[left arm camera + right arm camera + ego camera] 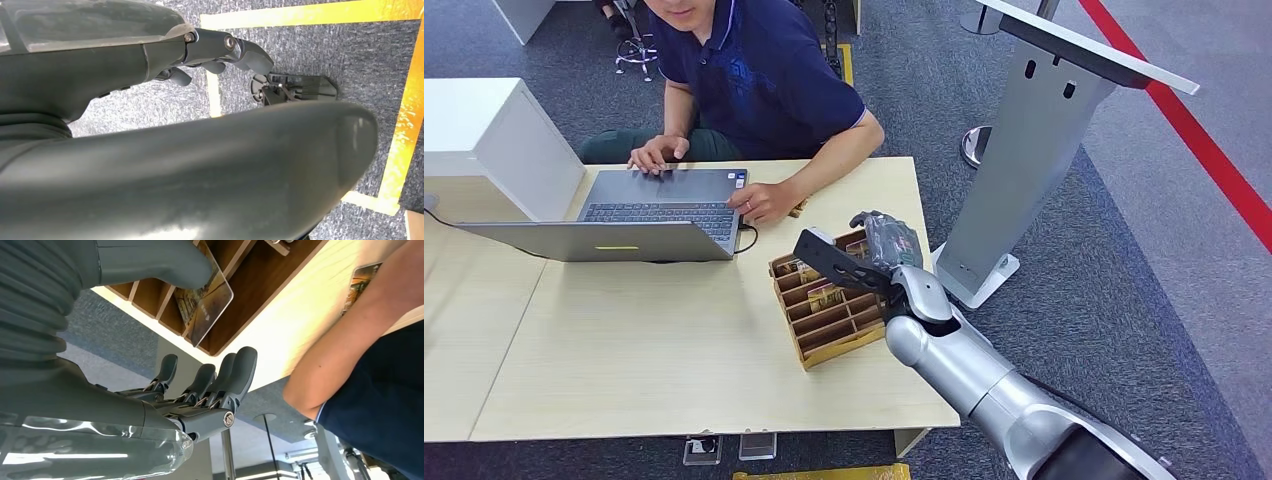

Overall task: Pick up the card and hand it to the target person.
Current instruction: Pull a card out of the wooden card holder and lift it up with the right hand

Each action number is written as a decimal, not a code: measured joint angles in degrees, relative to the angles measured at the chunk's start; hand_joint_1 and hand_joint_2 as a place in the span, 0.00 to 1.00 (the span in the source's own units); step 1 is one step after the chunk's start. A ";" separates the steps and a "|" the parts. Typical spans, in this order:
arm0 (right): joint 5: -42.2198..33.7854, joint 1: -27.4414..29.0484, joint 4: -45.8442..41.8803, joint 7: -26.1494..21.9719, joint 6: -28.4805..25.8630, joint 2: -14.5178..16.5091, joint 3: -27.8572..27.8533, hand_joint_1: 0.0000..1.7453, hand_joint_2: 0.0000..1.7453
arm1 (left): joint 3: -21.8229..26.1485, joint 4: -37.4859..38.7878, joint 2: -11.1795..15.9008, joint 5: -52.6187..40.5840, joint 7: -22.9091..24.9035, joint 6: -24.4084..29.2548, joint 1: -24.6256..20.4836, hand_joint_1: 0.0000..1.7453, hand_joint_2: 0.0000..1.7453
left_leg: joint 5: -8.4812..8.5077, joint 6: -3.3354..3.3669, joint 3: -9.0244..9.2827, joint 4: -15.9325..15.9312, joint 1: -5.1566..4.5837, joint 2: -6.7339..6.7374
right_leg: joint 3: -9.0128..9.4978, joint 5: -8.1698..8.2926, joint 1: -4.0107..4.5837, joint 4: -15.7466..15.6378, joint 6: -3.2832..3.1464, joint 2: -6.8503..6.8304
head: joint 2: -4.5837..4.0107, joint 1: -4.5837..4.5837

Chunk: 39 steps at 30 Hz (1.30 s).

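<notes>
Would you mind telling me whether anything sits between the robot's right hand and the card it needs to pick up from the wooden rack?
Nothing visible does. The right hand is over the slotted wooden card rack, and the glossy printed card stands in its slot just beyond the thick grey thumb, with open air between.

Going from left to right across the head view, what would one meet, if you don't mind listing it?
White box → laptop → card rack → right hand → grey stand → red floor line.
</notes>
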 joint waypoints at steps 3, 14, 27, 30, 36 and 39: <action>0.05 0.00 0.01 0.25 0.24 -0.07 0.01 0.43 1.00 | 0.00 0.00 0.00 0.00 0.07 0.00 0.01 0.00 0.00 | 0.00 0.00 0.00 0.00 0.00 0.00 | 0.00 0.00 0.00 0.00 0.00 0.00 | 0.00 0.01; 0.05 0.03 0.01 0.25 0.75 -0.08 0.30 0.43 1.00 | 0.00 0.00 0.00 0.06 0.09 0.02 0.06 0.00 0.00 | 0.00 0.00 0.00 0.00 0.00 0.00 | 0.00 0.00 0.00 0.00 0.00 0.00 | 0.00 -0.02; 0.04 0.05 0.01 0.23 0.78 -0.08 0.40 0.46 1.00 | 0.00 0.00 0.00 0.24 0.09 0.06 0.31 0.00 0.00 | 0.00 0.00 0.00 0.00 0.00 0.00 | 0.00 0.00 0.00 0.00 0.00 0.00 | 0.00 -0.02; -0.01 0.07 0.01 0.22 0.72 -0.08 0.42 0.46 1.00 | 0.00 0.00 0.00 0.24 0.09 0.04 0.32 0.00 0.00 | 0.00 0.00 0.01 0.00 0.00 0.00 | 0.00 0.00 0.00 0.00 0.00 0.00 | 0.00 -0.01; -0.03 0.25 0.01 0.21 0.58 -0.20 0.40 0.46 1.00 | 0.00 0.00 0.00 0.01 0.09 0.04 0.29 0.00 0.00 | 0.00 0.00 0.01 0.00 0.00 0.00 | 0.00 0.00 0.00 0.00 0.00 0.00 | 0.00 0.01; -0.02 0.46 0.01 0.22 0.58 -0.40 0.40 0.48 1.00 | 0.00 0.00 0.00 -0.22 0.09 0.04 0.28 0.00 0.00 | 0.00 0.00 0.01 0.00 0.00 0.01 | 0.00 0.00 0.00 0.00 0.00 0.00 | 0.00 -0.01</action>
